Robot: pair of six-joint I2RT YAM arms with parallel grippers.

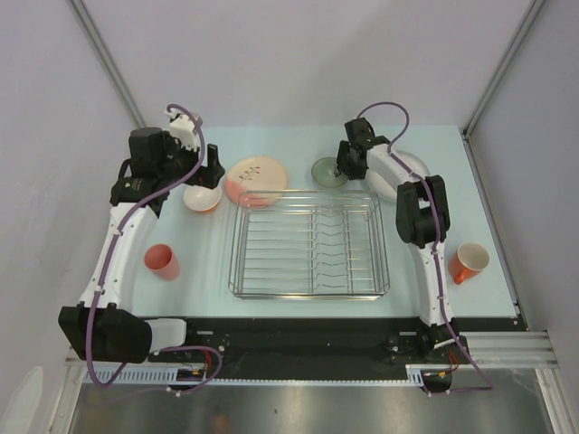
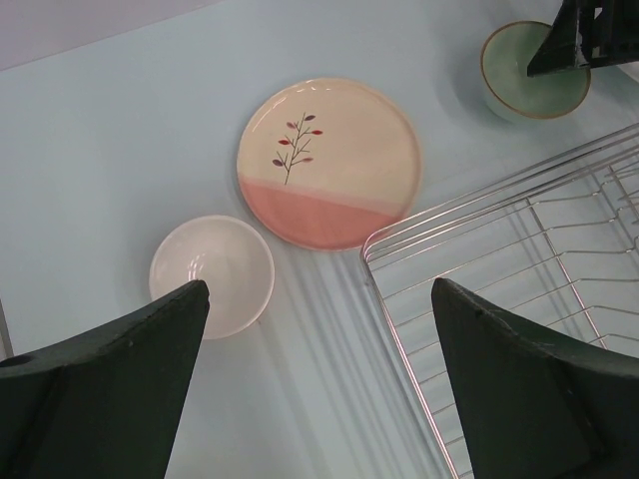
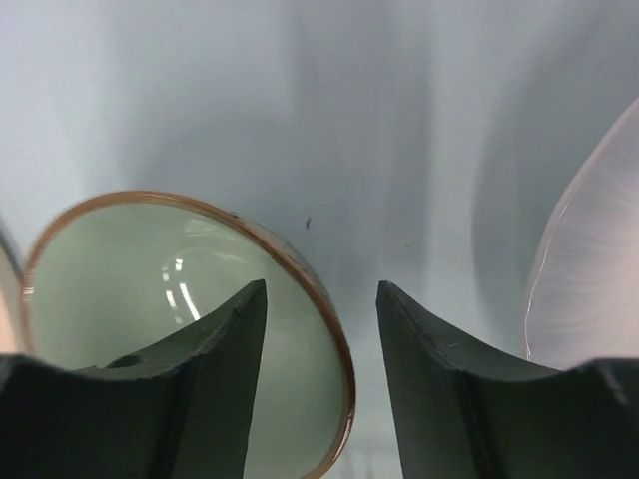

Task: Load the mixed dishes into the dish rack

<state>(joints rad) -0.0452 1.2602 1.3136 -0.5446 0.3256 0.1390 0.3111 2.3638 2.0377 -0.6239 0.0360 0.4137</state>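
Just beyond the far edge of the dish rack (image 1: 308,295), the right gripper (image 3: 321,299) straddles the rim of the small green glass bowl (image 3: 150,289), fingers spread: judged the first pick, calling next for a pinch and a lift over the tines. Off the rack's far-left corner the left gripper (image 2: 319,289) hangs wide open near the orange-outside white bowl (image 2: 212,274). Count, all outside the rack: two plates, two bowls, one tumbler (image 1: 162,261), one mug (image 1: 469,261).
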